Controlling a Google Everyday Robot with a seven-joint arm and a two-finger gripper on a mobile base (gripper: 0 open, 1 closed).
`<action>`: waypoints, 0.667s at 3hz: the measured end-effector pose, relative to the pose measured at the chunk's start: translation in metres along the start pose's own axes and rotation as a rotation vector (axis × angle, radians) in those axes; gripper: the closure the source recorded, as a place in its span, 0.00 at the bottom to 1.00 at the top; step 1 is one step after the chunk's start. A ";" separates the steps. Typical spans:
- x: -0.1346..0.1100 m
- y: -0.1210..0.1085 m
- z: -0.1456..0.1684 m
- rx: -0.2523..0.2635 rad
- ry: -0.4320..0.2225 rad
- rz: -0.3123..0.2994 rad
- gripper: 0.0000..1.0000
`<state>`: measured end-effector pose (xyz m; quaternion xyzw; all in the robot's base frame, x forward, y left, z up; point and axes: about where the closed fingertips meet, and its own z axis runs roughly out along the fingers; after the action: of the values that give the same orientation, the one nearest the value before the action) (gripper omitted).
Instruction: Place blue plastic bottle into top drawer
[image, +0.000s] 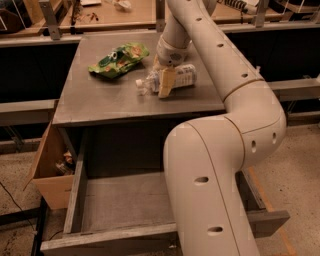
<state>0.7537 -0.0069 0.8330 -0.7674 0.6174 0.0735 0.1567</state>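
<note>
Our pincer (164, 85) hangs at the lying clear plastic bottle (184, 76) toward the grey counter's (100, 102) right edge; whether it grips, we cannot tell. Our cream arm (215, 165) hides part of the open grey wooden drawer (75, 200).

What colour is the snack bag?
Green snack bag, camera view; tool at the blue plastic bottle.

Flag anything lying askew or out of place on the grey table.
The clear plastic water bottle lies on its side, not upright, with the gripper down at its middle. A crumpled green snack bag lies nearby. Nothing looks spilled.
</note>
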 end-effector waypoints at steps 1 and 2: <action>-0.001 0.000 -0.003 0.001 -0.001 0.000 0.62; -0.001 0.000 -0.004 0.002 0.000 0.001 0.65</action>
<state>0.7531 -0.0075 0.8370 -0.7671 0.6176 0.0731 0.1574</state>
